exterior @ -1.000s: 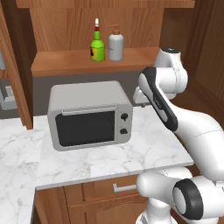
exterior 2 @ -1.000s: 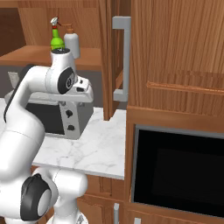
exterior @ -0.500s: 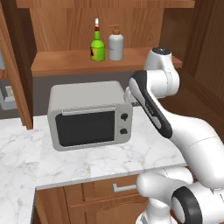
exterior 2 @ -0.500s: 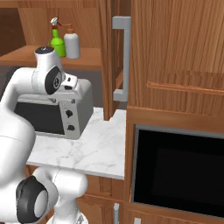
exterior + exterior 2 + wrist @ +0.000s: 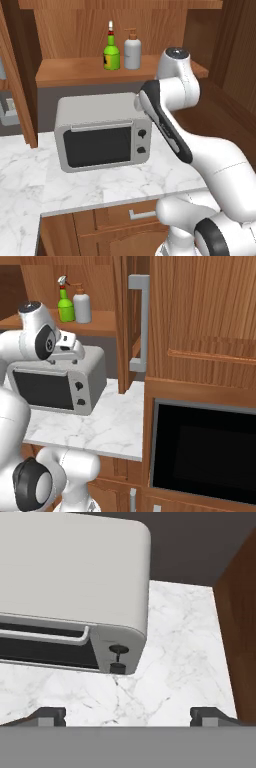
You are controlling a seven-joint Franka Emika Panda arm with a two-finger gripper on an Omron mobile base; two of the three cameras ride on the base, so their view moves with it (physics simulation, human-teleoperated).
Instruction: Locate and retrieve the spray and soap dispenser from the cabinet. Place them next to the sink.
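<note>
The green spray (image 5: 111, 52) (image 5: 64, 306) and the pale soap dispenser (image 5: 132, 51) (image 5: 82, 306) stand upright side by side on the shelf of the open wooden cabinet (image 5: 75, 71). The cabinet's door (image 5: 125, 326) with its grey bar handle (image 5: 140, 321) is swung out. My gripper (image 5: 128, 714) hangs above the right front corner of the microwave, well below and in front of the two bottles. It is open, fingertips (image 5: 51, 714) far apart with nothing between them. The sink is out of view.
A grey microwave (image 5: 100, 131) (image 5: 75, 577) sits on the white marble counter (image 5: 125, 180) under the shelf. A black built-in oven (image 5: 200, 451) fills the wooden wall unit on the right. Another wooden door edge (image 5: 17, 80) stands at the left.
The arm's elbow has swung left and lower, carrying the hand over the microwave's right end. The jaws have widened slightly. The bottles have not moved.
</note>
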